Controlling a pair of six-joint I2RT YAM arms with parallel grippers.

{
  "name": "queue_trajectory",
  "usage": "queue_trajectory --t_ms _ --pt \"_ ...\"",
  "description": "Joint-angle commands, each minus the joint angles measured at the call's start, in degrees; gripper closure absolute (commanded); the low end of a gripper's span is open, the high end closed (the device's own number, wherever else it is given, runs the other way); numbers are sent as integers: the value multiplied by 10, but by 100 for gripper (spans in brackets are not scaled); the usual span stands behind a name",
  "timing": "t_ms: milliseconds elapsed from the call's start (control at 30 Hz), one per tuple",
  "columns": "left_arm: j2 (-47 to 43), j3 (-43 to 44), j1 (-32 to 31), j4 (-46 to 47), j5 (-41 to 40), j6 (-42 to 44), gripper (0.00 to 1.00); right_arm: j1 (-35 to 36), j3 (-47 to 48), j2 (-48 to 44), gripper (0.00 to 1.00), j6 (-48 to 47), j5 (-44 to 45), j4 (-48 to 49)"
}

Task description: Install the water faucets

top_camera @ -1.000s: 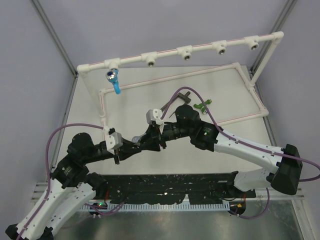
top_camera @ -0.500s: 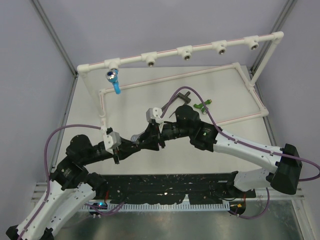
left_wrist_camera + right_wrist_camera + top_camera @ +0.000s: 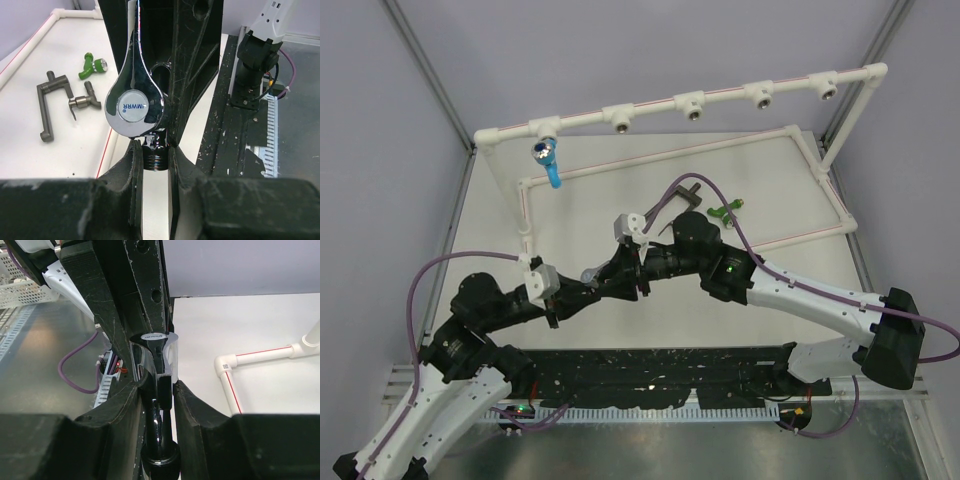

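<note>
The chrome faucet (image 3: 592, 273) hangs between my two grippers above the middle of the table. My left gripper (image 3: 584, 285) is shut on its threaded end; in the left wrist view (image 3: 154, 150) the thread sits between the pads, with the round handle cap (image 3: 134, 102) above. My right gripper (image 3: 608, 272) is shut on the faucet's body (image 3: 159, 390) from the other side (image 3: 156, 382). A blue faucet (image 3: 548, 160) hangs from the leftmost socket of the white pipe frame (image 3: 720, 92). A green faucet (image 3: 724, 211) and a dark one (image 3: 686, 194) lie on the table.
The frame's other sockets (image 3: 692, 105) along the top bar hold nothing. In the left wrist view the green faucet (image 3: 92, 66) and two dark faucets (image 3: 50, 102) (image 3: 84, 102) lie close together. A lower pipe loop (image 3: 525, 200) edges the table.
My left wrist has shifted slightly left, and my right wrist has hardly moved. The chrome faucet stays between both grippers.
</note>
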Motion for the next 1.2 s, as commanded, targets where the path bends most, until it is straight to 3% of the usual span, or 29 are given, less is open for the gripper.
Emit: queue_trajectory --t_ms 0,100,200,300,333,400,433,567,667,733,833,1000,1167 --pt "-15 -1 2 85 -5 -11 100 3 -7 -7 66 16 12 12" --pt "-16 -3 3 88 -9 -11 100 2 -5 -1 74 18 4 10" --pt "-17 -2 4 85 -25 -11 100 1 -6 -5 95 17 11 7" --pt "-21 -1 5 79 -50 -11 90 -10 -14 -16 95 12 22 8" --pt "-22 -1 5 79 -54 -11 85 -19 -19 -20 95 14 25 10" --pt "-26 -3 6 78 -76 -11 52 -33 -32 -37 95 16 36 25" --pt "-27 -3 6 77 -90 -11 44 -38 -36 -43 95 19 40 29" --pt "-36 -8 10 77 -183 -11 25 -80 -68 -73 95 24 69 52" --pt "-39 -11 14 72 -302 -11 17 -100 -88 -97 95 20 118 71" --pt "-33 -12 22 66 -442 -31 12 -116 -102 -109 95 22 137 83" --pt "-13 -9 55 59 -574 -48 6 -138 -130 -135 95 9 183 103" --pt "27 -7 162 86 -600 -107 2 -166 -185 -176 95 -5 236 187" --pt "98 0 222 176 -618 -134 1 -182 -196 -199 95 -57 284 178"
